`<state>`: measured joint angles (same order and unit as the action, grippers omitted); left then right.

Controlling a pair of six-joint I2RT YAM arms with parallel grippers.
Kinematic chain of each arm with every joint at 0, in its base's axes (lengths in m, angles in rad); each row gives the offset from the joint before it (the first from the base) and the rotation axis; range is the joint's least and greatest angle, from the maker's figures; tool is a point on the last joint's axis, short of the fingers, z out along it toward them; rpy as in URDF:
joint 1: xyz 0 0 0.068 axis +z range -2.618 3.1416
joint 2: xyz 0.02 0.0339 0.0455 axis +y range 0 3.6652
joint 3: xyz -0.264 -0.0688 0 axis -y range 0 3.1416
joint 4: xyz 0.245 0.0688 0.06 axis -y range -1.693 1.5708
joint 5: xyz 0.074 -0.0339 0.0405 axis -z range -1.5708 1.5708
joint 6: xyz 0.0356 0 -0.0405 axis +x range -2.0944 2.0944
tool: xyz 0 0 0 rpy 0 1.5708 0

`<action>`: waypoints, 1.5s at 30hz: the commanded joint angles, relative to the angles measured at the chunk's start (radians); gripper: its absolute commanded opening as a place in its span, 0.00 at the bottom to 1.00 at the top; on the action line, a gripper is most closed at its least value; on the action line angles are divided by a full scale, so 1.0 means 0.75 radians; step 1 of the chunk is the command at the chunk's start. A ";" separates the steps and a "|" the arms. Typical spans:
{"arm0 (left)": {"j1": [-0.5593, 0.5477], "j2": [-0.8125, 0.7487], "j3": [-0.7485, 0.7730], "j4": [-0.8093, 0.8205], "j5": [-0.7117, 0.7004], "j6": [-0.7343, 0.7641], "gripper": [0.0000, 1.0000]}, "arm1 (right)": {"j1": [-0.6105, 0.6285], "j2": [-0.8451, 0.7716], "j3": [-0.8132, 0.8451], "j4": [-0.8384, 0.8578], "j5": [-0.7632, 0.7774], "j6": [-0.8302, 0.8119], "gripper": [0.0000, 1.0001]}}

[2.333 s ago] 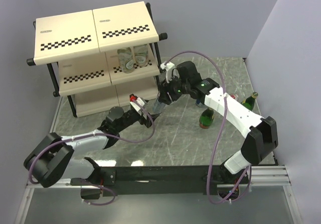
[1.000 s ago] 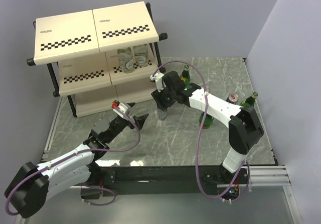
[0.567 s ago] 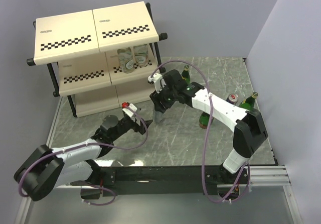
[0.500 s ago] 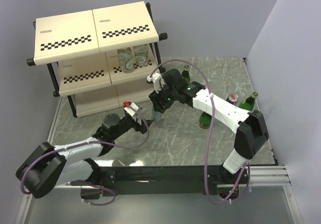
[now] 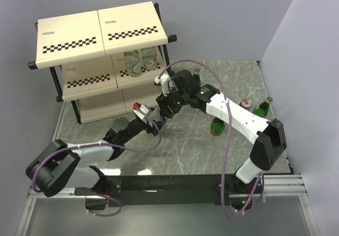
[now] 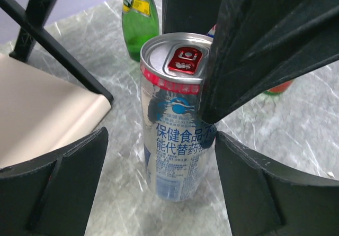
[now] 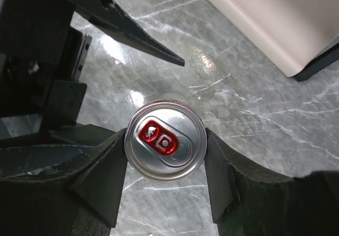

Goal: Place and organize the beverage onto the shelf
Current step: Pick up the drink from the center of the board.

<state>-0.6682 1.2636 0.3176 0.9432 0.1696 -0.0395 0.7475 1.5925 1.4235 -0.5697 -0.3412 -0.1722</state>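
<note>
Silver can (image 6: 175, 125) clamped in our right gripper (image 7: 165, 152), left gripper (image 6: 161, 136) gaping loosely around it, we reckon for a handover.

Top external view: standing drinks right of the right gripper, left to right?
Far green bottle → near green bottle → red-topped can → rightmost green bottle.

- We see bright, even light from overhead in the top view, with only faint, soft shadows under the arms on the marble worktop (image 5: 185, 146).
- The right wrist view shows white glare patches on the worktop beside the can (image 7: 165, 141).
- In the left wrist view, the left pincer's fingers (image 6: 53, 193) are dark and slightly blurred, while the can's print is sharp.
</note>
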 commanded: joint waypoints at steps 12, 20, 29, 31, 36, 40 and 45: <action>-0.005 0.107 0.027 0.205 -0.028 0.020 0.83 | 0.001 0.000 0.184 0.034 0.058 0.121 0.00; -0.005 0.142 0.067 0.174 -0.013 0.038 0.80 | 0.028 0.034 0.221 0.001 0.111 0.121 0.00; -0.007 0.150 0.112 0.121 -0.007 0.118 0.79 | 0.075 0.069 0.260 -0.030 0.222 0.082 0.00; -0.009 0.158 0.121 0.117 -0.007 0.122 0.79 | 0.085 0.069 0.260 -0.028 0.234 0.076 0.00; -0.013 0.174 0.147 0.078 -0.011 0.139 0.75 | 0.100 0.067 0.256 -0.022 0.287 0.056 0.00; -0.015 0.182 0.166 0.058 -0.007 0.143 0.49 | 0.106 0.071 0.256 -0.020 0.295 0.050 0.00; -0.017 0.183 0.170 0.068 -0.022 0.126 0.01 | 0.114 0.069 0.252 -0.016 0.295 0.037 0.01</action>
<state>-0.6785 1.3987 0.4118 0.9718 0.1596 0.0528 0.8192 1.6585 1.5536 -0.6361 -0.1238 -0.1246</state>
